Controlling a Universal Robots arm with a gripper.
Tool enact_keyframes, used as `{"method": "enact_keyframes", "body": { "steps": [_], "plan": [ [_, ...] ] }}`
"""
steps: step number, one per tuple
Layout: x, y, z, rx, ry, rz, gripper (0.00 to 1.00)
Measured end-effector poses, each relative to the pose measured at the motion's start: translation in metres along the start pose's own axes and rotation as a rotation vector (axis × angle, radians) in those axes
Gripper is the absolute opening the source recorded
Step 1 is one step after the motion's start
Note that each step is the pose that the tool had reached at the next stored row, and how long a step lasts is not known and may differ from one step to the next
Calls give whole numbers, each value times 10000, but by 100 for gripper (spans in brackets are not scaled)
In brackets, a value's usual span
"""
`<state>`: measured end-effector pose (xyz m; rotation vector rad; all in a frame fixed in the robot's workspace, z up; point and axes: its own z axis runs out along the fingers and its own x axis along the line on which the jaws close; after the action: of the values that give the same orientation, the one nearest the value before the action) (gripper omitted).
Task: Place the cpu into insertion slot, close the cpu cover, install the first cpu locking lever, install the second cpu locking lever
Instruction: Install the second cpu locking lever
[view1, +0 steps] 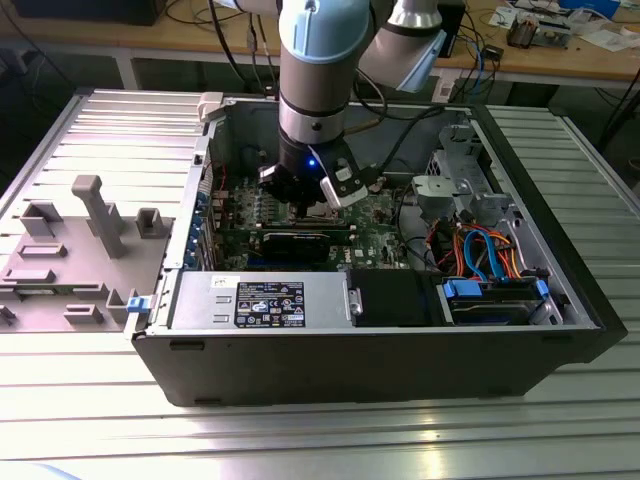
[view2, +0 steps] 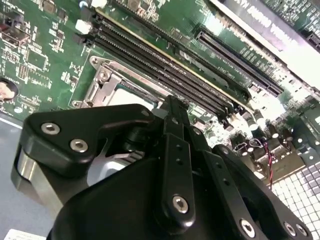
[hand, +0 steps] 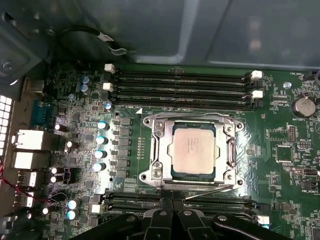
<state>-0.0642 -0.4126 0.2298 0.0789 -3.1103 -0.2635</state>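
inside the open computer case (view1: 560, 300), the gripper (hand: 172, 204) hovers with fingers pressed together, empty, beside the cpu cover (hand: 156, 150); the first wrist view reveals the cpu (hand: 192, 150) seated under it.

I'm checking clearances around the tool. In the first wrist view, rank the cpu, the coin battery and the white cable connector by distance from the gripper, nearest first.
1. cpu, in its socket just beyond the gripper.
2. coin battery, off toward the board's edge.
3. white cable connector, farthest, past the memory slots by the case wall.
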Motion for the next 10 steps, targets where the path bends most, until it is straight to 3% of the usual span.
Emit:
{"method": "enact_keyframes", "body": {
  "steps": [4, 10],
  "plan": [
    [5, -20, -2, -22, 1, 3, 11],
    [106, -42, 25, -367, -13, -7, 11]
  ]
}}
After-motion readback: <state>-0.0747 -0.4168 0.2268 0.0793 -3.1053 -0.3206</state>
